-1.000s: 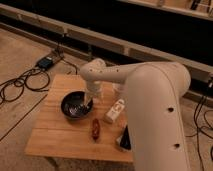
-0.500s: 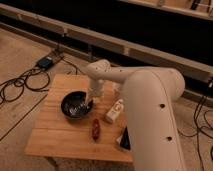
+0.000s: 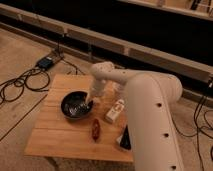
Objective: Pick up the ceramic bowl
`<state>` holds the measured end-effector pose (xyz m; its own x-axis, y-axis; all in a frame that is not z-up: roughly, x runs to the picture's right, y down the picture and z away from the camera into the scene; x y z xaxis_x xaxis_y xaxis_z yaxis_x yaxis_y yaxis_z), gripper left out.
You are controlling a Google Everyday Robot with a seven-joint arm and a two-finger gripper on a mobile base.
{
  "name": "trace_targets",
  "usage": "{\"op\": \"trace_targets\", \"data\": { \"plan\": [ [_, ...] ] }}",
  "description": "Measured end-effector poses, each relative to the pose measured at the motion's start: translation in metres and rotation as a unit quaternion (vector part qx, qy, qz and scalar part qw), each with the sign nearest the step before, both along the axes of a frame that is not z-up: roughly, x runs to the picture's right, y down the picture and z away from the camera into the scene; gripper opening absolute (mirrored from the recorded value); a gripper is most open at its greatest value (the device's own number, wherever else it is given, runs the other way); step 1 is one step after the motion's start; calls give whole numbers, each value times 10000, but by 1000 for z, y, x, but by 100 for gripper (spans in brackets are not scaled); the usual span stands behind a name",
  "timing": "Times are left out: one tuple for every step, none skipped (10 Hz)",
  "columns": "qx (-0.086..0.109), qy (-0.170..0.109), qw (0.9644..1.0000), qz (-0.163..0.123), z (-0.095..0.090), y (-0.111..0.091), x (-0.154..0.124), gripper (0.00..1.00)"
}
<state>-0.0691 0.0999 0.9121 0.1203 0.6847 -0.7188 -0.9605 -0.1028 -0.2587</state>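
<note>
The ceramic bowl (image 3: 75,106), dark and glossy with pale streaks inside, sits on the left middle of the small wooden table (image 3: 55,137). My white arm reaches from the lower right over the table. The gripper (image 3: 90,104) hangs down at the bowl's right rim, touching or just over it.
A white bottle-like object (image 3: 115,110) lies right of the bowl. A small reddish-brown object (image 3: 96,129) lies in front of it. A dark object (image 3: 124,139) sits by the arm at the table's right edge. Cables (image 3: 22,82) and a blue box (image 3: 46,62) lie on the floor at the left.
The gripper has lowered slightly toward the bowl's right rim. The bowl and the other objects have not moved.
</note>
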Motion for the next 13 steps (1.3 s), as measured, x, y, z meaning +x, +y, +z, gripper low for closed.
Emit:
{"op": "trace_targets", "data": {
  "plan": [
    [-47, -92, 9999, 24, 3, 3, -3, 65],
    [-78, -185, 9998, 62, 4, 4, -7, 65],
    [-102, -275, 9995, 106, 5, 4, -10, 65],
    [-135, -371, 9991, 149, 5, 5, -13, 65],
    [-141, -480, 9985, 225, 6, 4, -14, 61],
    [-140, -550, 9981, 248, 7, 4, -15, 55],
    [-140, -632, 9975, 269, 8, 4, -16, 43],
    [-141, -693, 9971, 277, 9, 5, -15, 32],
    [-162, -753, 9967, 268, 10, 8, -18, 22],
    [-163, -800, 9963, 261, 9, 8, -20, 14],
    [-183, -813, 9963, 232, 9, 9, -18, 4],
    [-196, -820, 9962, 211, 9, 10, -17, 0],
    [-202, -833, 9961, 198, 9, 10, -17, 0]
  ]
}}
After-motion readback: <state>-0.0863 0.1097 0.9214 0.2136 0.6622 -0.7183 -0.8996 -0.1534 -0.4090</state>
